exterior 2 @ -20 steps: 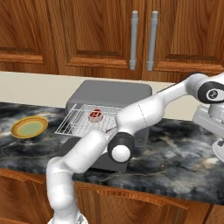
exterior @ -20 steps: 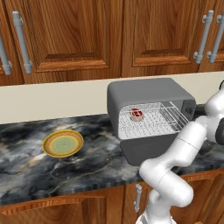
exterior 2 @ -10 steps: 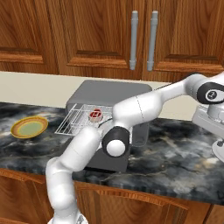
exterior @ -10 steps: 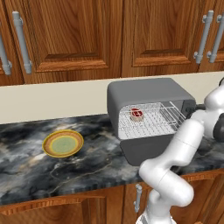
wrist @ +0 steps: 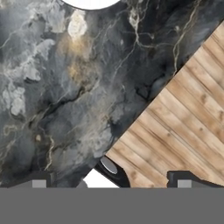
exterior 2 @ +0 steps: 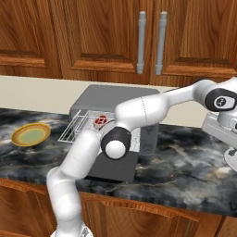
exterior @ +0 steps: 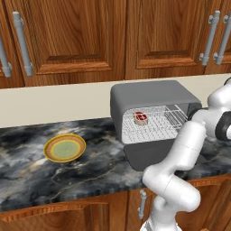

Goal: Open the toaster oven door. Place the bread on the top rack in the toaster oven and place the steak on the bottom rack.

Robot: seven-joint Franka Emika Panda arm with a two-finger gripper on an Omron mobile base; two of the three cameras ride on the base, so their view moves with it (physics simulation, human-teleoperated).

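The toaster oven (exterior: 155, 97) (exterior 2: 115, 105) stands on the counter. Its door (exterior: 153, 153) (exterior 2: 115, 166) is folded down flat in front. Inside, the steak (exterior: 141, 118) (exterior 2: 100, 121), small and red, lies on a silver wire rack (exterior: 158, 124) that is pulled partly out; I cannot tell which level it is. The bread is out of view. My gripper (exterior 2: 224, 134) (wrist: 111, 183) hangs far to the right of the oven, above the counter's front edge. It is open, with nothing between its fingertips (wrist: 39, 183).
A yellow-green plate (exterior: 64, 148) (exterior 2: 31, 134) sits on the marble counter (exterior: 90, 171) left of the oven. A white round thing (wrist: 92, 2) lies on the counter beyond the gripper. Wood floor (wrist: 183, 122) shows past the counter edge. My arm (exterior 2: 139, 111) crosses in front of the oven.
The arm's elbow has shifted slightly in front of the oven. The gripper stays open at the far right. Oven, steak and plate have not moved.
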